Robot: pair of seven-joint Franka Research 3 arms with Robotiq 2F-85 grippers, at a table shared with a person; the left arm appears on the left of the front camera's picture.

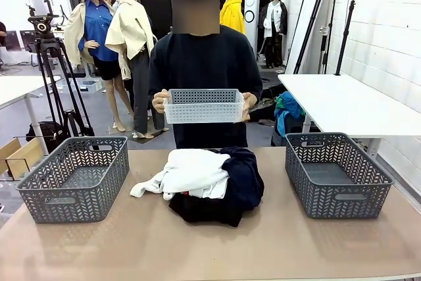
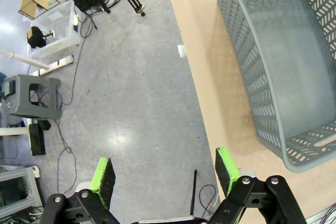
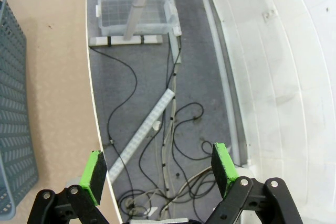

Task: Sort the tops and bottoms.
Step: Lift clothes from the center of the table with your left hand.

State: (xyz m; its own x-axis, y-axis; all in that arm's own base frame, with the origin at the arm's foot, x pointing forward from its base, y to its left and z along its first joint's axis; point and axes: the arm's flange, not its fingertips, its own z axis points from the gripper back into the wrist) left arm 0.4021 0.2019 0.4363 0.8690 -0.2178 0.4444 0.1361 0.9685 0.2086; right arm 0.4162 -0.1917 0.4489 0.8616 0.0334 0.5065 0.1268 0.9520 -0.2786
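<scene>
A pile of clothes lies in the middle of the table in the front view. The white tops (image 1: pixel 191 172) sit on its left and upper side. The dark bottoms (image 1: pixel 238 179) lie to the right and underneath, navy on top of black. My left gripper (image 2: pixel 164 174) is open with nothing between its green pads, hanging over the table's left edge and the floor, beside the left grey basket (image 2: pixel 283 72). My right gripper (image 3: pixel 160 169) is open and holds nothing, above the table's right edge, with the right grey basket (image 3: pixel 13 108) to one side.
Two grey plastic baskets stand on the table, the left basket (image 1: pixel 75 179) and the right basket (image 1: pixel 335 172), both with nothing in them. The person at the far side holds a small white basket (image 1: pixel 204 105) in both hands. Cables and clear bins lie on the floor.
</scene>
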